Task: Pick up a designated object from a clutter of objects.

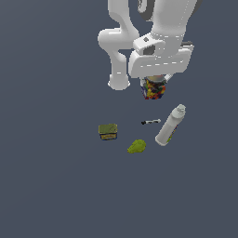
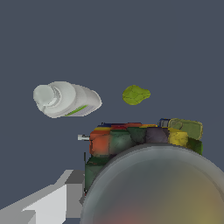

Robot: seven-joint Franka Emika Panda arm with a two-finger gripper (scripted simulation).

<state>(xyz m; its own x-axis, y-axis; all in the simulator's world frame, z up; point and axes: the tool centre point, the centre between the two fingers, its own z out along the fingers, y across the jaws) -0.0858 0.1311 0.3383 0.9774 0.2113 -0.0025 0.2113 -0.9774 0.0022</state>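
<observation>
1. The white robot arm's gripper [image 1: 155, 80] is holding the small square-cornered container with the multicoloured red, orange, yellow and dark blocks [image 1: 153, 88]; its fingers are clamping the container's sides, though the hand is hiding most of them in the exterior view.
2. The container is hanging just under the hand, seemingly clear of the dark grey surface [image 1: 56, 186] and well apart from the other things; in the wrist view its greyish round top is filling the near corner.
3. Below are lying the thin black-and-white stick [image 1: 151, 122], the tall white plastic bottle [image 1: 170, 124] on its side, the flat olive-green rectangular box [image 1: 108, 131] and the yellow-green lumpy pear-like thing [image 1: 136, 146].
4. Judging from this, the lifting step is under way, with the grasp made.
5. The next move is calling for a steady rise without loosening the grip, so the container is not slipping.
</observation>
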